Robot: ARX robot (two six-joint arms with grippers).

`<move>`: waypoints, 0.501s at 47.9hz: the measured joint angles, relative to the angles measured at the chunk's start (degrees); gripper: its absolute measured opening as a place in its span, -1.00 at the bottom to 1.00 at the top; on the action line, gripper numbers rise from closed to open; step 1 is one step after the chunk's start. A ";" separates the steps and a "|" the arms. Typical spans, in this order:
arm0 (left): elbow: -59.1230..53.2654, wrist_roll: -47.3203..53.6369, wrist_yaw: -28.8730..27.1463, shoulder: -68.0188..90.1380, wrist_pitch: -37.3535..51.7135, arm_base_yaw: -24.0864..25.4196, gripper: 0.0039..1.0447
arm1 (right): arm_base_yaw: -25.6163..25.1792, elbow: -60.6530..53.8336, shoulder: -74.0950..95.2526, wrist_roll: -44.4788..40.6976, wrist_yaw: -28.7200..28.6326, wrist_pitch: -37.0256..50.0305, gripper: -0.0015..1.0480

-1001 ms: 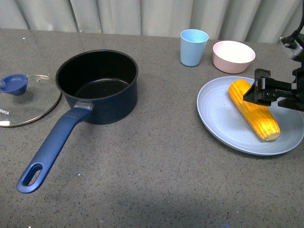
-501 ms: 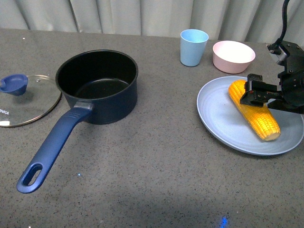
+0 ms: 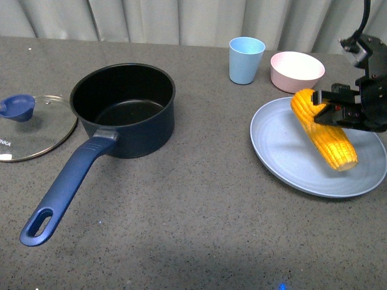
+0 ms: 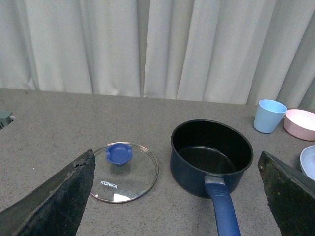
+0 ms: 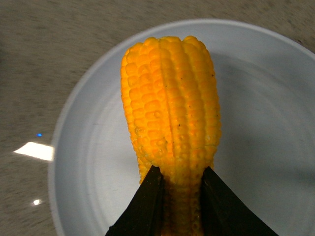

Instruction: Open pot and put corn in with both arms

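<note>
Right gripper (image 5: 179,189) fingers are clamped on one end of the corn cob (image 3: 323,138), holding it tilted over the blue plate (image 3: 278,160) near the right edge. Left gripper (image 4: 176,162) fingers are spread and empty. The saucepan (image 3: 136,136) stands uncovered, and the glass lid (image 3: 42,136) lies at the left edge. Remaining: transfer the corn into the saucepan.

Glass lid (image 3: 36,136) lies flat at left; blue cup (image 3: 247,59) and pink bowl (image 3: 296,71), seemingly apart, stand behind a plate (image 3: 284,158).

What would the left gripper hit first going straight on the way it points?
Probably the pot, right of centre between the open fingers of the left gripper; the glass lid sits just aside. Depth is unclear.
</note>
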 joint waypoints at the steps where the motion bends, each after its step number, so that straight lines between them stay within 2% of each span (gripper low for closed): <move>1: 0.00 0.00 0.00 0.00 0.00 0.02 0.88 | 0.35 -0.28 -0.92 0.02 -0.96 0.26 -0.71; 8: 0.00 0.00 0.00 0.00 0.00 0.00 0.88 | 3.85 0.24 -6.64 2.45 -9.79 2.01 -0.79; 11: 0.00 -0.02 0.00 0.00 0.00 0.00 0.88 | 5.38 1.79 -7.06 3.82 -11.63 2.29 -0.80; 24: 0.00 0.00 0.00 0.00 0.00 0.00 0.88 | 12.09 12.74 -2.67 10.38 -15.04 1.75 -0.83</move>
